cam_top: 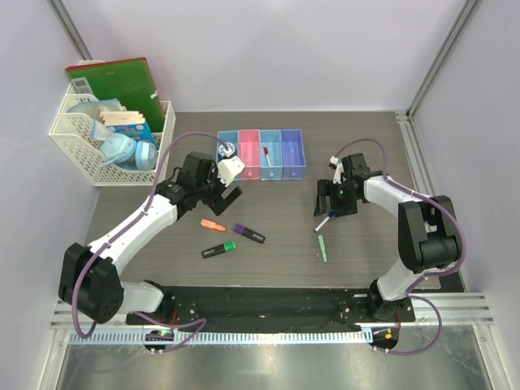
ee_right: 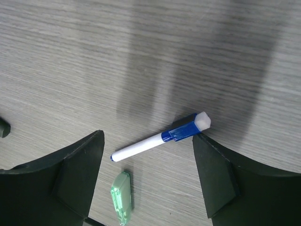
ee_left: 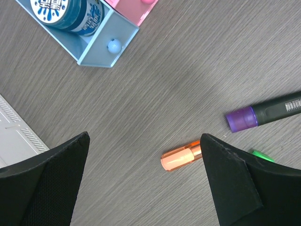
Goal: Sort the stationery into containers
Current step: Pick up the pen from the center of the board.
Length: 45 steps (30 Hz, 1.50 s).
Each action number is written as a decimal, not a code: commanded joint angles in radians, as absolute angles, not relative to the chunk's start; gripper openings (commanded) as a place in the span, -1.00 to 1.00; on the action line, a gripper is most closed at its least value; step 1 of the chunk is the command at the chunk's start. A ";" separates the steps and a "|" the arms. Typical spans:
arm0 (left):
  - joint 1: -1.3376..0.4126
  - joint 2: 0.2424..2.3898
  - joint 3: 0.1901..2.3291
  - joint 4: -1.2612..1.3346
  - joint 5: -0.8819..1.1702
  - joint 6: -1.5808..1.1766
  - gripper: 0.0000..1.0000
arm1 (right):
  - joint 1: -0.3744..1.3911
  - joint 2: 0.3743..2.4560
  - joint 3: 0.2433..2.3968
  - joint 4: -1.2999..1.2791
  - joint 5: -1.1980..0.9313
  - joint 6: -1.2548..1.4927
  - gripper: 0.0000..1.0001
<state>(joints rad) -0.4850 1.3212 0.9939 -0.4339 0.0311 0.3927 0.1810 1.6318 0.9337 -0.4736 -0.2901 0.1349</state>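
Note:
The four joined bins stand at the back centre. The blue jar sits in the blue bin, and a red-capped marker lies in the light blue bin. My left gripper is open and empty above the table; in its wrist view the orange highlighter lies by its right finger. The purple-black highlighter and green-black highlighter lie nearby. My right gripper is open over the blue-capped marker, which lies between its fingers. The pale green pen lies beside it.
A white lattice basket with masks, papers and a green folder stands at the back left. White walls close in the left, back and right sides. A black strip runs along the near edge by the arm bases.

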 commanded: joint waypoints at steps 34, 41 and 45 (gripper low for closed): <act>-0.488 1.591 1.327 -0.256 0.100 0.086 0.99 | 0.364 1.885 1.065 -0.446 -0.018 0.081 -0.40; -0.488 1.575 1.325 -0.255 0.095 0.081 0.99 | 0.377 1.888 1.081 -0.454 -0.012 0.074 -0.75; -0.488 1.568 1.322 -0.256 0.097 0.081 1.00 | 0.382 1.884 1.081 -0.457 -0.005 0.071 -0.96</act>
